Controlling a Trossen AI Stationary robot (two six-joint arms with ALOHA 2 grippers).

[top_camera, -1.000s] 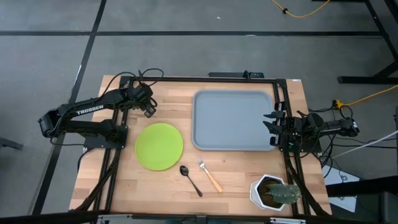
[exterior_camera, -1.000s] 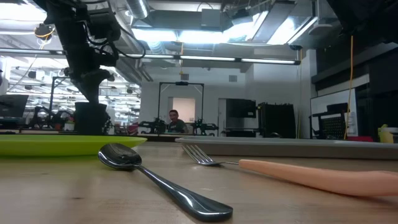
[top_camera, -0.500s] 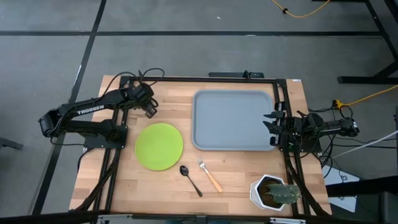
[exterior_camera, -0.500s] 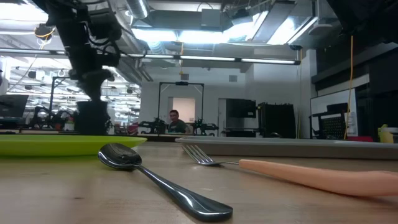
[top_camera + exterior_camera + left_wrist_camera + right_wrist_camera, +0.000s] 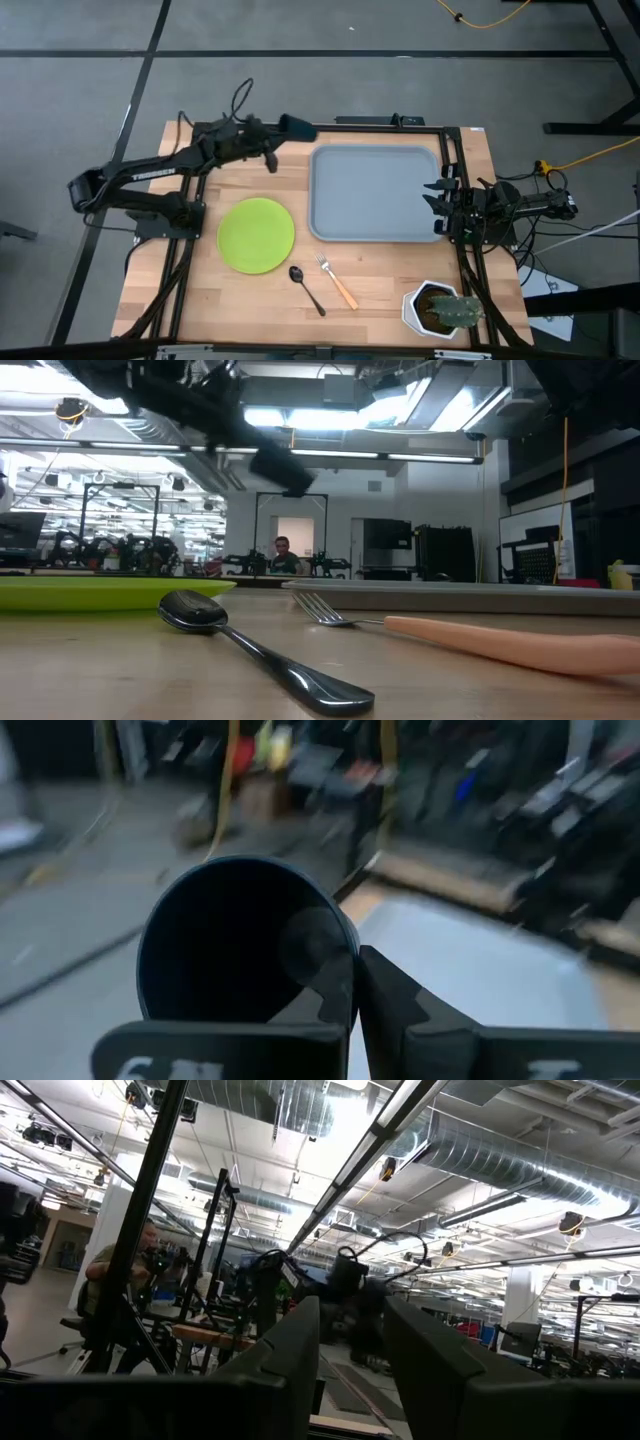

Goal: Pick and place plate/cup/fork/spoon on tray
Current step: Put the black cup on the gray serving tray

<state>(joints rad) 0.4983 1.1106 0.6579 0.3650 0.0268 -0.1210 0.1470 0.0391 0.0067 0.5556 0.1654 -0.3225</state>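
High view gives us the clearest read: the left gripper (image 5: pixel 278 133) sits in the upper middle of the frame, just left of the tray's top-left corner, with the cup (image 5: pixel 297 126) clamped in its fingers and carried off the table. The left wrist view confirms the hold, as the cup (image 5: pixel 245 945) fills the lower left of that picture with its dark mouth facing the lens and one finger pressed against its wall. In the low view we see the cup (image 5: pixel 281 468) as a dark tilted shape in the upper middle, hanging well above the tabletop.

We judge the step in hand to be the transport of the cup toward the tray (image 5: pixel 375 193), which lies bare in the centre right of the high view. The plate (image 5: pixel 256 235) rests on the wood in the lower left centre, the spoon (image 5: pixel 306 288) just below and right of it, and the fork (image 5: pixel 337 281) beside the spoon; none of them is on the tray yet. A white pot with a cactus (image 5: pixel 442 309) stands at the lower right.

The right gripper (image 5: pixel 437 203) waits at the tray's right edge with its fingers spread apart and nothing between them.

Next, we think the cup needs to travel rightward over the raised rim, come upright from its tilt, and go down onto the tray floor, preferably toward a corner so that room remains for the plate.
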